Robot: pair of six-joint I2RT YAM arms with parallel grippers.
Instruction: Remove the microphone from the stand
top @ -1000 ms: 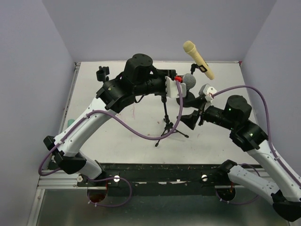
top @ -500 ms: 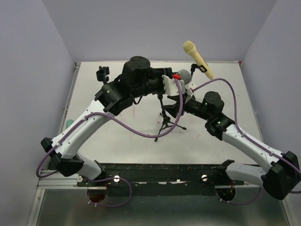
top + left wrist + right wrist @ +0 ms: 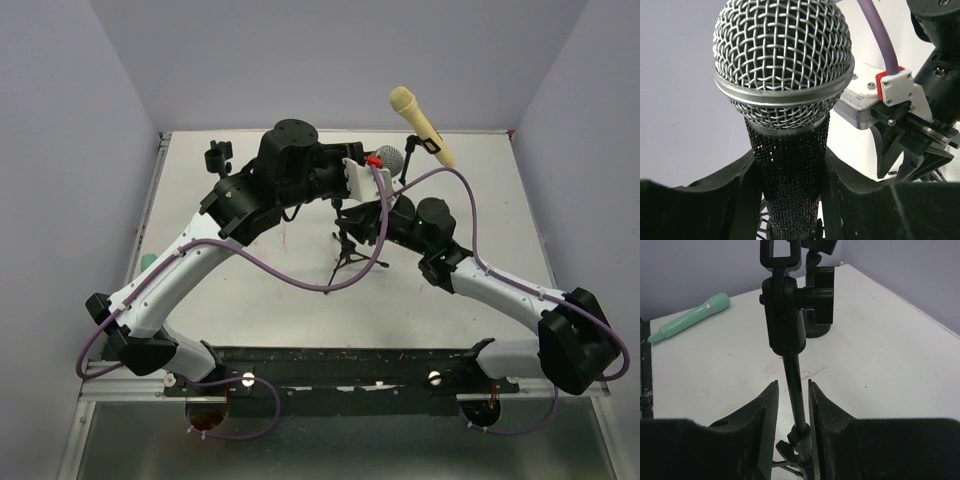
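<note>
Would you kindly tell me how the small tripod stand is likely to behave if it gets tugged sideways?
Probably tippy: the tripod stand has thin legs under a tall pole with a bulky joint on top. The pole looks stiff, so the right gripper flanking it could likely steady it.

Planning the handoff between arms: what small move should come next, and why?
Probably close the right hand on the stand's thin black pole: its fingers flank it with slim gaps, while the left hand clamps the silver-grilled black microphone, so bracing should precede pulling.
</note>
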